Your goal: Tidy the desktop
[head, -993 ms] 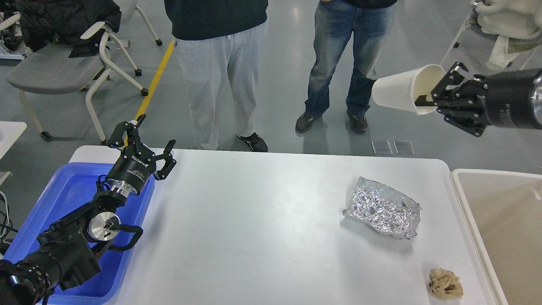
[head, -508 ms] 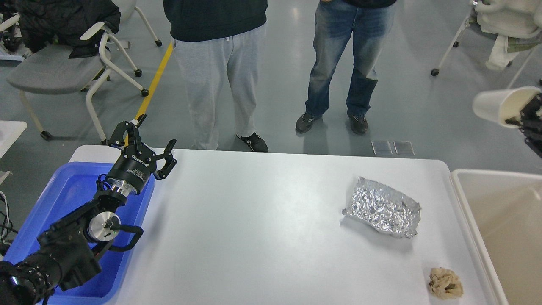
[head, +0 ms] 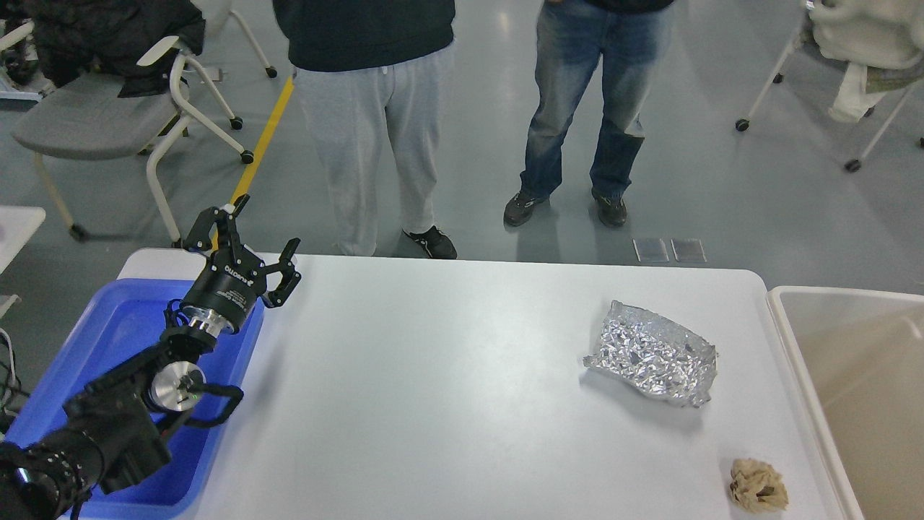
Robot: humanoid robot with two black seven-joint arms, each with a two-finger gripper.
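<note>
White and smooth, the desktop [head: 447, 375] fills the middle of the view, between a blue tray [head: 115, 325] at its left end and a beige bin [head: 859, 375] at its right. On it lie a crumpled sheet of foil [head: 653, 354] toward the right and, well apart near the front right corner, a brown paper wad [head: 758, 485]. The left gripper [head: 249, 235] hangs over the tray's far corner, fingers spread and holding nothing. The right gripper is out of sight. Two people [head: 375, 108] stand behind the desk.
</note>
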